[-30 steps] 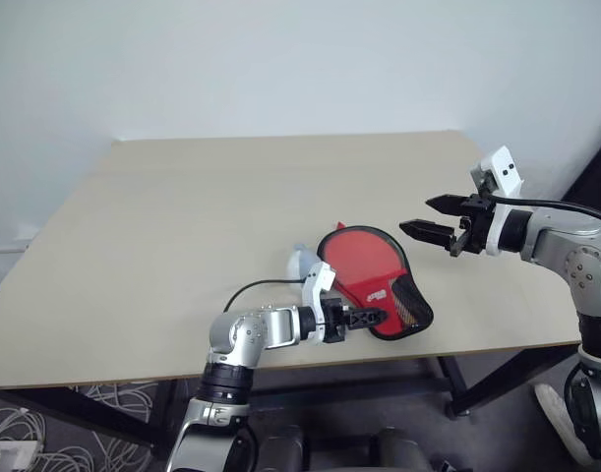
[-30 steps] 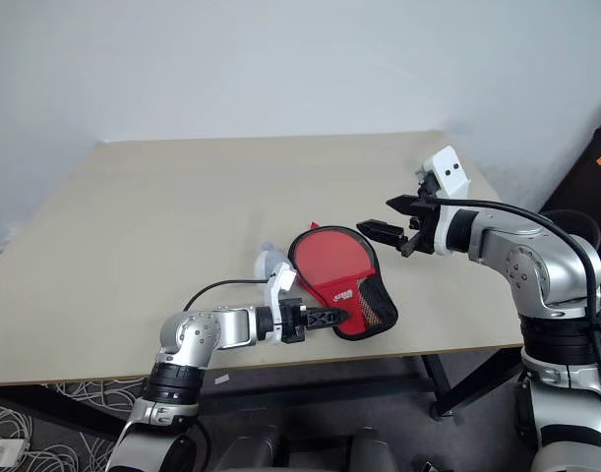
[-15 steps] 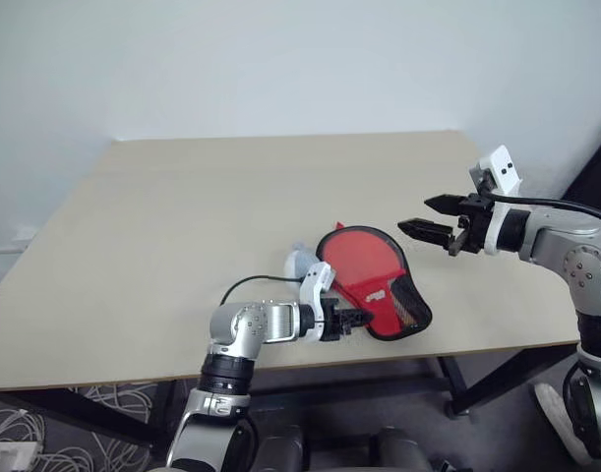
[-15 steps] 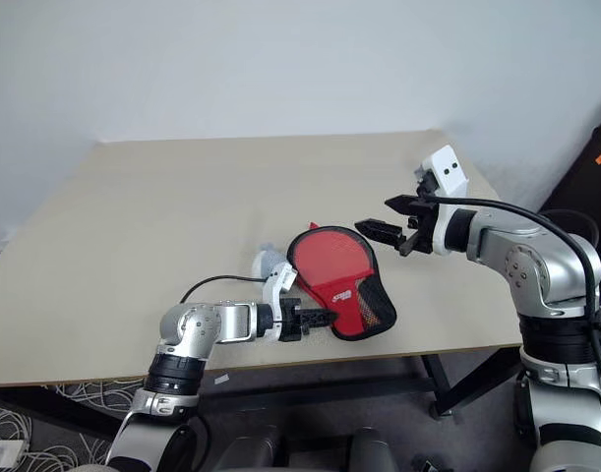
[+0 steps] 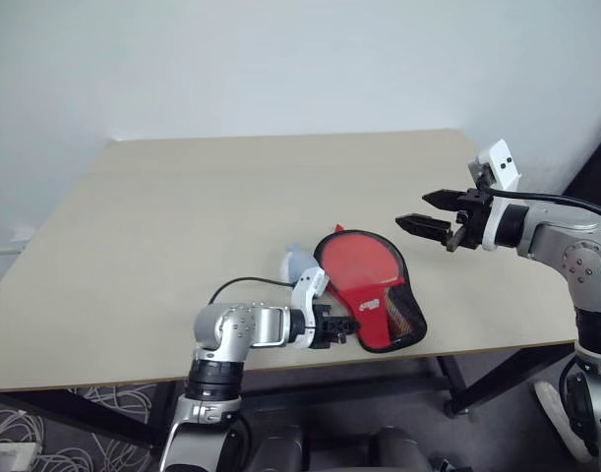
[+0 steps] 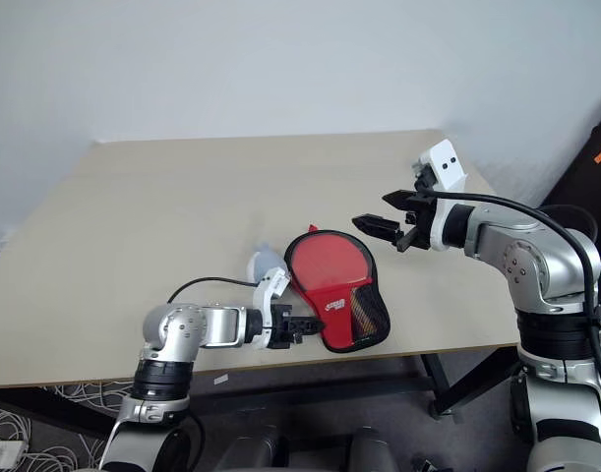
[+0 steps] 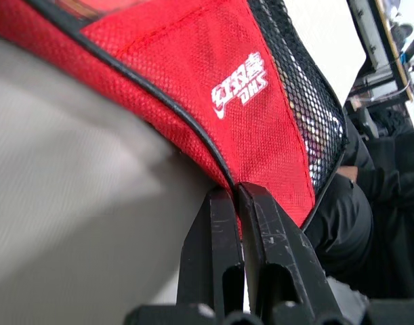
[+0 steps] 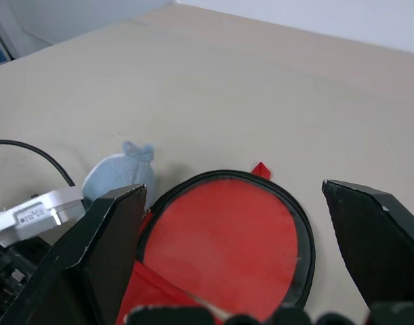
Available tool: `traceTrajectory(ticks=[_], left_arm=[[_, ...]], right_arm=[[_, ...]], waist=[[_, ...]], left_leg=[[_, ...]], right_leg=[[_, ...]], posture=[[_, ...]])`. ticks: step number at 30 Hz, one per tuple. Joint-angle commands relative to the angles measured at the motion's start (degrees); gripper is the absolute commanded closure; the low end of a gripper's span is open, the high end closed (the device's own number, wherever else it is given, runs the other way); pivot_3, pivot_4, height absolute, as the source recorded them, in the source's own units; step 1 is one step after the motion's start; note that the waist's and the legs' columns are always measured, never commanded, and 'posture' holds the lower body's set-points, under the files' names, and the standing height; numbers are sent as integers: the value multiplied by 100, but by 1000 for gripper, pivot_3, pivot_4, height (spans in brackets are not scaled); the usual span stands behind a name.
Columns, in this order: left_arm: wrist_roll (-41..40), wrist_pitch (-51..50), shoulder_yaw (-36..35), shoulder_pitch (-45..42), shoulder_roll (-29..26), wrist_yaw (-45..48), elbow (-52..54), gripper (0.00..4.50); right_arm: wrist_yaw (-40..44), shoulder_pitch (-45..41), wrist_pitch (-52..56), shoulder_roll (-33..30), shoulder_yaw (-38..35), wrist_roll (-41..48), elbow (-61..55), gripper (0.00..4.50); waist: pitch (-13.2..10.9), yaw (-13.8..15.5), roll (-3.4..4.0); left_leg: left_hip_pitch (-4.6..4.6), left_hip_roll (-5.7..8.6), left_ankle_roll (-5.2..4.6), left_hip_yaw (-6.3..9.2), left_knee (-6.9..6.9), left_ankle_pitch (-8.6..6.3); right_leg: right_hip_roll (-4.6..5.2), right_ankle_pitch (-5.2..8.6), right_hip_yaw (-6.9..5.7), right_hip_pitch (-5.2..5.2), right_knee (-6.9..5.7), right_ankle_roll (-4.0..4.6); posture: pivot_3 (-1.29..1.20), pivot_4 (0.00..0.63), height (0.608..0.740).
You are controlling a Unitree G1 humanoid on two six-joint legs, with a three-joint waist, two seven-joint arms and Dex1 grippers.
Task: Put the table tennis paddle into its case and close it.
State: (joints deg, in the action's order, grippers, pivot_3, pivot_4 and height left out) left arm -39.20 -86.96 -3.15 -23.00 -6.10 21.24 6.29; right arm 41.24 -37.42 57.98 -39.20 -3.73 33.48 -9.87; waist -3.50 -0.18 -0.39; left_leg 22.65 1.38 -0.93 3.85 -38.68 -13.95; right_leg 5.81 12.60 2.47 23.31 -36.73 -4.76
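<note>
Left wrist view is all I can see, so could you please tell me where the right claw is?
Observer: The right claw hangs open above the table, beyond the case, touching nothing.
Operator: Thank you. Is anything lying next to the case?
Observer: Yes, a small grey-blue lump lies close beside its round end, on the robot's left of it.

table (image 5: 182, 216): beige | on it: case (image 5: 371, 295), grey-blue lump (image 5: 298, 264) touching
</note>
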Motion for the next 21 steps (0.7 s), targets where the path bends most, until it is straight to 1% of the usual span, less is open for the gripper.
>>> traceTrajectory(ticks=[1,5,8,15,21], left_arm=[[-598,-540,-262,131,-402,71,771,4488],[-1462,-554,-70,598,-1206,82,1337,4488],[-1880,-554,20,767,-1501,-38,1503,4488],[-2414,-554,9,878,-1415,-549,1573,4488],[-2719,-554,46,1038,-1555,-749,1674,4488]], right_arm=[[-21,-81,-11,-11,-135,98,-218,0],[-8,-75,-15,1,-106,113,-210,0],[-6,-82,-13,21,-82,116,-215,0],[15,-113,-14,56,-23,117,-209,0],[50,-164,-30,52,13,87,-157,0]], waist=[[0,-14,1],[-1,-47,1],[-1,-71,1],[-1,-96,0],[-1,-97,0]], left_leg=[[0,-2,0,0,2,0],[0,-1,1,0,3,0],[-1,-2,1,1,4,0],[-1,-1,1,3,6,0],[-1,-1,1,3,6,0]], right_leg=[[-1,0,0,1,0,0],[0,0,0,2,0,0],[1,0,0,2,0,2],[1,1,-1,1,1,2],[1,1,0,2,1,3]], posture=[[0,0,698],[0,0,698],[0,0,698],[0,0,698],[0,0,698]])
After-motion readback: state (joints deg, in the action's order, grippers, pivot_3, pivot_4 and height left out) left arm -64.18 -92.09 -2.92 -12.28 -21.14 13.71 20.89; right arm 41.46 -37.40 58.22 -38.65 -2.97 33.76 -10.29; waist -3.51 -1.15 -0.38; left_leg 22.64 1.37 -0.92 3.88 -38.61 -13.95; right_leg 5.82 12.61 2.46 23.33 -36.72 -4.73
